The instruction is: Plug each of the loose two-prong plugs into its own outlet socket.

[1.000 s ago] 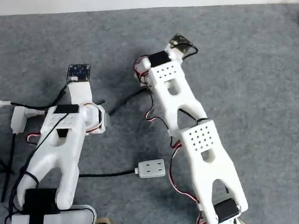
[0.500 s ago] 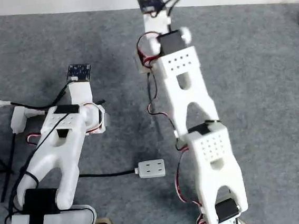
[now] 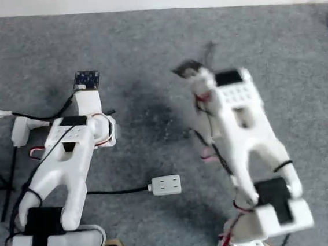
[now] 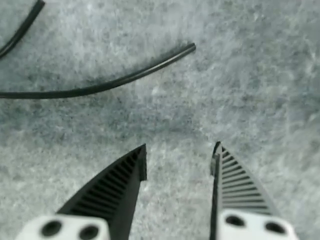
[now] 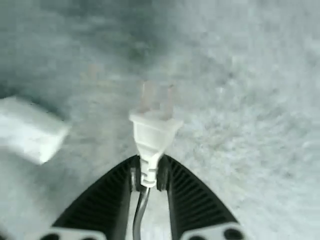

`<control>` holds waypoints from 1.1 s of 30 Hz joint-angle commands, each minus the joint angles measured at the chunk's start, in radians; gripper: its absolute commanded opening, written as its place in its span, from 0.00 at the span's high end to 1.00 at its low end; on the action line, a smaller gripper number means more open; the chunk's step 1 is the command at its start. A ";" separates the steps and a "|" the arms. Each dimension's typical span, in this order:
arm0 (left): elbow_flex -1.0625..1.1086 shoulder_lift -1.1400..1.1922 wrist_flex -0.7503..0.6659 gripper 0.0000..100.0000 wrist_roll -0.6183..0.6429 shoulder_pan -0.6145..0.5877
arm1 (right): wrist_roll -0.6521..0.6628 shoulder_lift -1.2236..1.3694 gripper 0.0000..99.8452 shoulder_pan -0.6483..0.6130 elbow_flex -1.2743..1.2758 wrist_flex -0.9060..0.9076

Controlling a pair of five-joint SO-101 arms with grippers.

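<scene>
While the left gripper [image 4: 180, 150] hangs spread over grey carpet [image 4: 250, 75], the right gripper [image 5: 150, 167] pinches a white plug [image 5: 152, 131] (prongs forward).

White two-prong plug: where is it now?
In the right wrist view, the white two-prong plug is clamped in the right gripper, over the grey carpet, near a white block.

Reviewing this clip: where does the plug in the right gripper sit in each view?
High view: at the right arm's far tip, too blurred to pick out.
Left wrist view: open left gripper, a black cable beyond it.
Right wrist view: plug centred, prongs pointing away, clamped in the right gripper.
Shared landmark: grey carpet.
</scene>
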 commanded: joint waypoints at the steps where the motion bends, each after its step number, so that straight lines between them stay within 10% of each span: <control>1: -0.002 -0.030 -0.015 0.78 0.005 0.021 | 0.005 -0.120 0.99 0.035 0.389 -0.294; 33: 0.001 -0.028 -0.015 0.78 -0.049 0.045 | -0.361 -0.076 0.99 0.036 0.533 -0.456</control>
